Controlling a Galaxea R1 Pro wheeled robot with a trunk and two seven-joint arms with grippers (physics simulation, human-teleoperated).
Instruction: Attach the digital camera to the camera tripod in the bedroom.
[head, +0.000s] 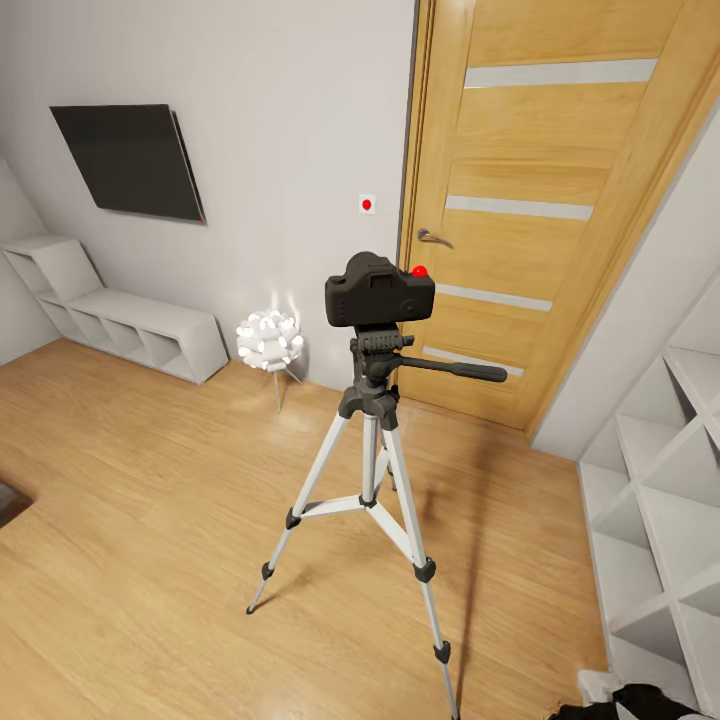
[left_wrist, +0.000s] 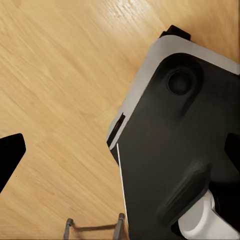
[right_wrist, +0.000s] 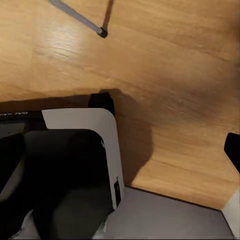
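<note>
1. Right, nearest: the robot's base (left_wrist: 175, 150), black w/ pale rim, sits on the wood floor (head: 130, 520) under both wrist cams.
2. Left gripper (left_wrist: 120, 155): dark fingertips at the frame edges, well apart, holding nothing. Right gripper: one dark tip (right_wrist: 233, 150) at the edge, can't tell its state.
3. Mid-room: camera tripod (head: 370, 470) upright, 3 legs spread, side handle out toward the white cubby shelves (head: 660, 500).
4. Digital camera (head: 380, 290) sits on the tripod head, red dot showing.
5. Behind: spiky-ball lamp (head: 269, 340), low shelves (head: 120, 320), wall TV (head: 130, 160), oak door (head: 550, 200).
</note>
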